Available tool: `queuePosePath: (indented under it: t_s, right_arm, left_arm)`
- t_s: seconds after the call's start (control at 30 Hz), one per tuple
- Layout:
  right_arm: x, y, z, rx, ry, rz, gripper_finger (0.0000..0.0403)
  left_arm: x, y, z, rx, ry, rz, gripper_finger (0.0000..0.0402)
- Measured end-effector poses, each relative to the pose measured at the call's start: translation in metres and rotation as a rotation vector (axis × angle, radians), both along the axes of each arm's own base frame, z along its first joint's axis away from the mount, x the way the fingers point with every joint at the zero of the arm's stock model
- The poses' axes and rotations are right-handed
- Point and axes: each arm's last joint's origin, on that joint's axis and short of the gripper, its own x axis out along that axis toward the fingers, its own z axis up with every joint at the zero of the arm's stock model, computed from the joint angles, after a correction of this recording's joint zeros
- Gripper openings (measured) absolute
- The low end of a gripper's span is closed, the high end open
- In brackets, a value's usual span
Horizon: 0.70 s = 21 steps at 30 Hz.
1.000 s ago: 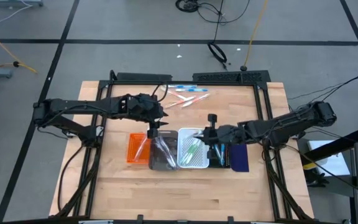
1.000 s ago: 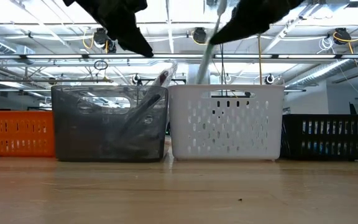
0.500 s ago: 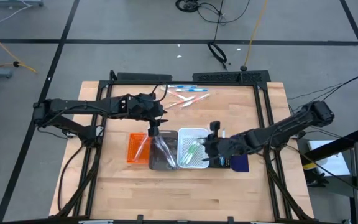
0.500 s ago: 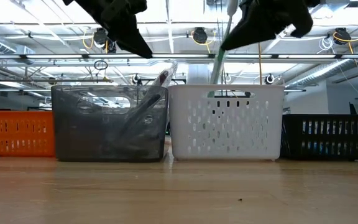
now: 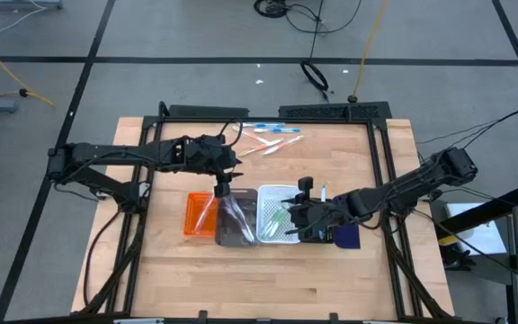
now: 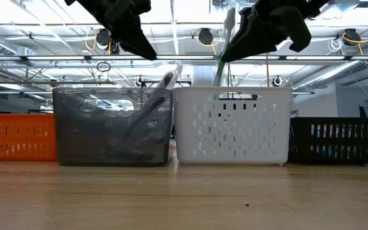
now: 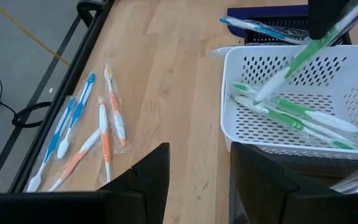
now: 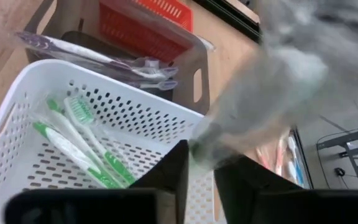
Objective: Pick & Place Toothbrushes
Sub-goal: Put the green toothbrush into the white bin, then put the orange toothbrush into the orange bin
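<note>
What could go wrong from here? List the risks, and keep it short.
1. The green toothbrush stands steeply tilted under the right gripper, with its top above the rim of the white basket. It might tip over the rim instead of landing flat.
2. The right gripper hangs close to that brush, so pulling away could drag or flick it.

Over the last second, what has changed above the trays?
The right gripper drew toward the table's front edge over the white perforated plastic tray, lowering its green-and-white toothbrush and beginning to release it. The left gripper, open above the grey tray, stayed put.
</note>
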Motion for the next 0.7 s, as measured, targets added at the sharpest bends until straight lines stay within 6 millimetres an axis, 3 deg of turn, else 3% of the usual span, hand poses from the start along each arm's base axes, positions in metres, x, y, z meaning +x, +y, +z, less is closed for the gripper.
queuePosePath:
  t_s: [0.4,0.7]
  right_arm:
    - [0.0,0.0,0.0,0.026,-0.008,-0.004,0.0181]
    - [0.005,-0.006,0.021,-0.108,-0.152,-0.03,0.0201]
  left_arm:
    - [0.0,0.0,0.0,-0.001,0.001,0.0,0.017]
    - [0.0,0.0,0.0,-0.006,0.0,0.004,0.017]
